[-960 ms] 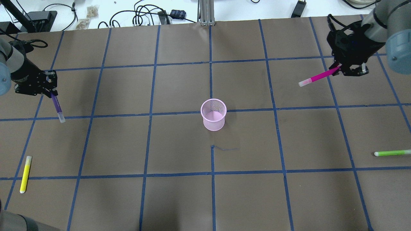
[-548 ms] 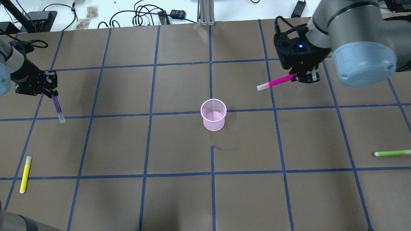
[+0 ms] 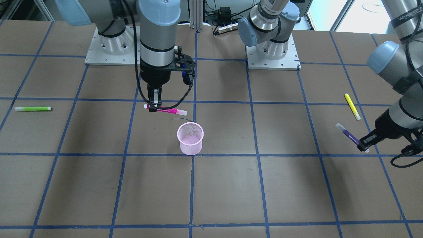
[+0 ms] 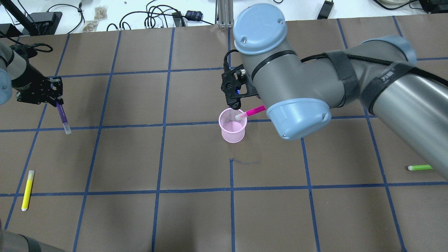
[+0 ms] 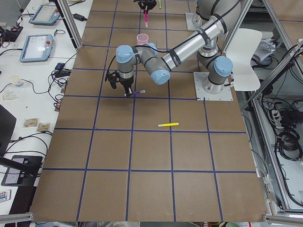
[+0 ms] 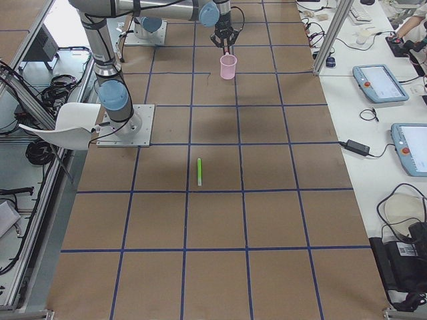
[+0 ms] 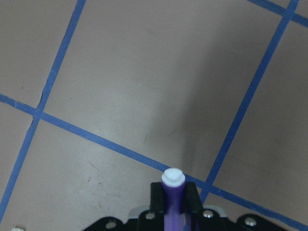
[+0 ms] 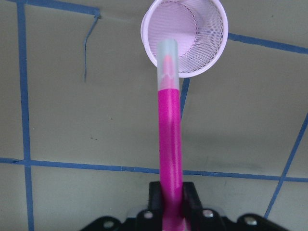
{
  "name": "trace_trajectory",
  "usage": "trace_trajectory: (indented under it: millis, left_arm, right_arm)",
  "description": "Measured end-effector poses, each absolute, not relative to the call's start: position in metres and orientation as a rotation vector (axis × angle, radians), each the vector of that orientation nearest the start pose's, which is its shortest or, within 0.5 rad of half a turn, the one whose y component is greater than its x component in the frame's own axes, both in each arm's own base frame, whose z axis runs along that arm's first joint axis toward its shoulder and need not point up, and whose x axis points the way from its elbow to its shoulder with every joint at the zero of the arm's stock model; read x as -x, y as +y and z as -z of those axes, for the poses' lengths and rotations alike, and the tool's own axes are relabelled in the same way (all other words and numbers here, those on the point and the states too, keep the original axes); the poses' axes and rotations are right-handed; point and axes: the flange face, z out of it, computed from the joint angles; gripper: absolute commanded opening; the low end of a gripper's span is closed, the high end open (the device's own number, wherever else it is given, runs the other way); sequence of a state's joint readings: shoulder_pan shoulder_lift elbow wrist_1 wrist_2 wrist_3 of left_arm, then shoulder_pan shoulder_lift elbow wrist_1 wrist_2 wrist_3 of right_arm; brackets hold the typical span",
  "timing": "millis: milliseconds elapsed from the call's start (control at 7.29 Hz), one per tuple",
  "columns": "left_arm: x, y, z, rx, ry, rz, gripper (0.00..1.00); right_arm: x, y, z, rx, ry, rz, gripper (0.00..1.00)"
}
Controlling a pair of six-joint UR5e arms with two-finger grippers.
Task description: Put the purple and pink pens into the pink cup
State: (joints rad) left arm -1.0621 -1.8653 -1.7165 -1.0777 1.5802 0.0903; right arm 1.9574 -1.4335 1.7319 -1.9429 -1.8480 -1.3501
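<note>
The pink mesh cup stands upright at the table's middle, also in the front view. My right gripper is shut on the pink pen and holds it nearly level above the table. The pen's clear-capped tip lies over the cup's mouth in the right wrist view, where the cup is ahead. My left gripper is at the far left, shut on the purple pen, which points to the front and slightly inward. It also shows in the left wrist view.
A yellow pen lies near the left front edge. A green pen lies at the right. The right arm's elbow and forearm cover much of the centre right. Cables and boxes lie beyond the far edge.
My right arm has swept from the far right to the middle with the pink pen, whose tip now sits over the cup. The left arm and purple pen have not moved.
</note>
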Motion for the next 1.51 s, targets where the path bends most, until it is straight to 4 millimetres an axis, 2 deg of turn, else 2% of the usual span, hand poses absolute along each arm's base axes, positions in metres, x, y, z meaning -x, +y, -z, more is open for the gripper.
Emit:
trace_trajectory:
  millis: [411,685,823,960,1234,1371,1508]
  left_arm:
    - [-0.168,-0.574,-0.308,0.648,3.052,0.077,0.0]
    - [-0.168,-0.574,-0.308,0.649,3.055,0.079,0.0]
    - [-0.168,-0.574,-0.308,0.649,3.056,0.08,0.0]
    - [-0.168,-0.574,-0.308,0.649,3.056,0.08,0.0]
    - [-0.165,-0.576,-0.311,0.649,3.059,0.095,0.0]
    - [-0.159,-0.58,-0.316,0.645,3.072,0.125,0.0]
    - [-0.143,-0.586,-0.324,0.615,3.087,0.178,0.0]
  right_arm:
    - [-0.336,-0.46,-0.338,2.745,2.213,-0.274,0.03]
    - [-0.358,-0.467,-0.306,2.807,2.197,-0.293,0.05]
    - [-0.362,-0.47,-0.298,2.816,2.198,-0.283,0.22]
    - [-0.364,-0.472,-0.295,2.816,2.199,-0.272,0.99]
    - [-0.367,-0.474,-0.301,2.791,2.237,-0.188,1.0]
    - [-0.367,-0.474,-0.305,2.776,2.266,-0.145,1.0]
    - [-0.366,-0.474,-0.312,2.767,2.285,-0.112,1.0]
